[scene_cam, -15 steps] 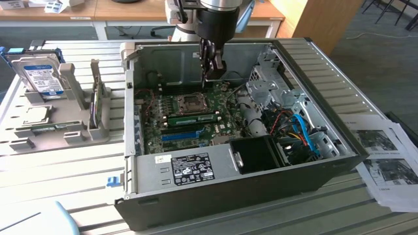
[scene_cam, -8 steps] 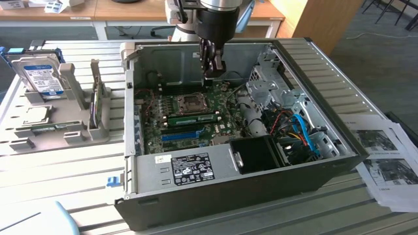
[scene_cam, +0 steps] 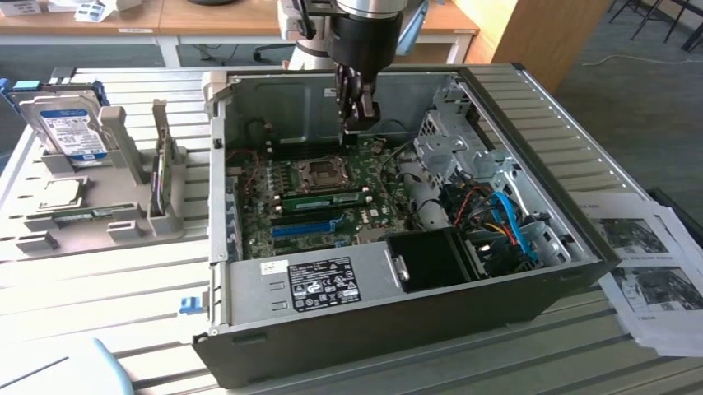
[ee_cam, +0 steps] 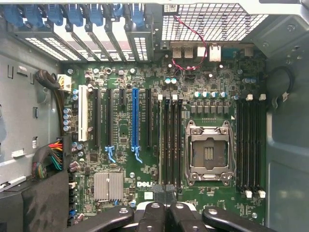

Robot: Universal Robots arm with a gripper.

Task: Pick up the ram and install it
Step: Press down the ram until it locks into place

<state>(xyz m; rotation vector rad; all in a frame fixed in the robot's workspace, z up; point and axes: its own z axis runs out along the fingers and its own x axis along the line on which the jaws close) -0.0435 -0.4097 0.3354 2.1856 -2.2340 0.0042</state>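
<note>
**Open dark computer case (scene_cam: 571, 247) lying on its side on the pale slatted desk (scene_cam: 110, 288), green motherboard (scene_cam: 258, 218) exposed.** We see the black two-fingered claw (scene_cam: 357, 122) hanging over the middle of the board. Its fingers are pressed together, and we make out no green stick between them.

The ram (scene_cam: 326, 200), a long, thin green circuit-board stick with small dark chips, stands on edge in a slot just on the near side of the square metal processor socket (scene_cam: 324, 171). It sits between that socket and the long bright-blue slot strip (scene_cam: 302, 228). Its long axis runs from the exterior view's left to the exterior view's right, parallel to the blue strip. From the claw, the stick lies lower and in line with it.

In the wrist view the ram (ee_cam: 160, 145) appears as a thin greenish line beside the black bare slot strips (ee_cam: 173, 145). That line runs straight toward the closed claw (ee_cam: 164, 205), with one end close ahead of the fingertips. We judge that the fingers close across the stick's thin width. We cannot tell how high the claw hangs above it.

A grey moulded holder (scene_cam: 121, 222) carrying a blue-labelled hard drive (scene_cam: 68, 123) stands well apart, to the exterior view's left.
</note>
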